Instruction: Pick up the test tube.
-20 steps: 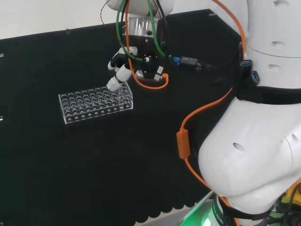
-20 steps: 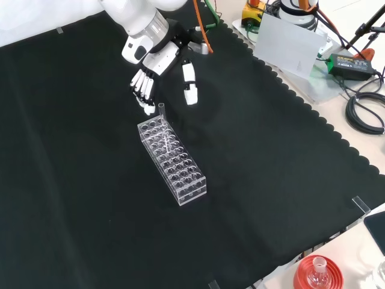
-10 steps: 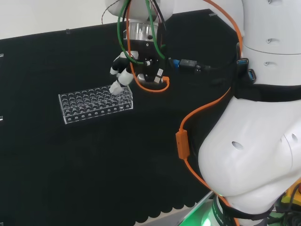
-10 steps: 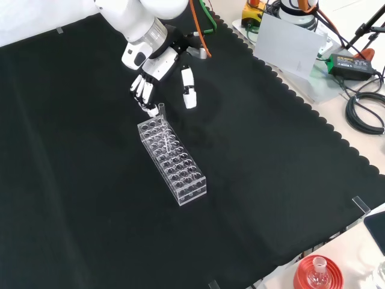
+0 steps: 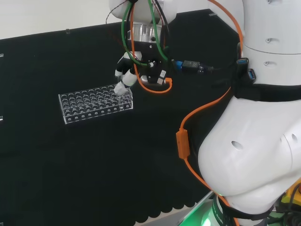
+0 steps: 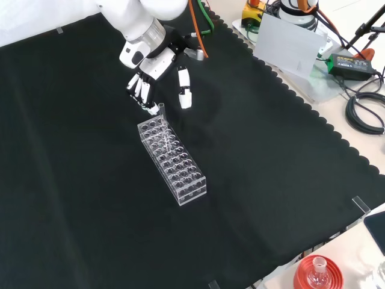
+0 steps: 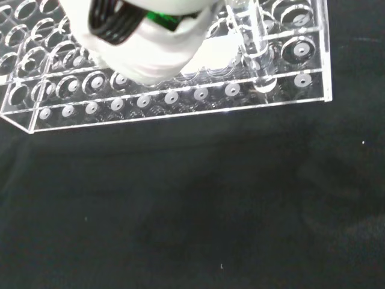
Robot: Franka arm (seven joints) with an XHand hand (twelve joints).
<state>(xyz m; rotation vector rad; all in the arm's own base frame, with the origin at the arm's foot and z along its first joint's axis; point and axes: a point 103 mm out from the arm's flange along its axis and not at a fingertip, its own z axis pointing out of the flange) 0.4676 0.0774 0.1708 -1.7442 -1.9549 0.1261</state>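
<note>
Clear plastic rack [image 6: 172, 159], long and box-shaped, pierced by rows of round holes, lying on matte black cloth [image 6: 252, 180] with a scalloped edge. One clear test tube [image 6: 161, 111], a thin glass cylinder with an open round mouth, standing upright in a hole at the rack's far end in the front view, its top sticking up above the rack. Black and white hand [image 6: 157, 78] hanging over that end, fingers [image 6: 139, 91] relaxed and pointing down just beside the tube, thumb [image 6: 184, 90] spread apart on the other side; open, gripping nothing. In the head view, fingertips [image 5: 121, 88] at the rack's right end. In the wrist view, smooth white rounded finger before the rack's glossy, see-through grid.
</note>
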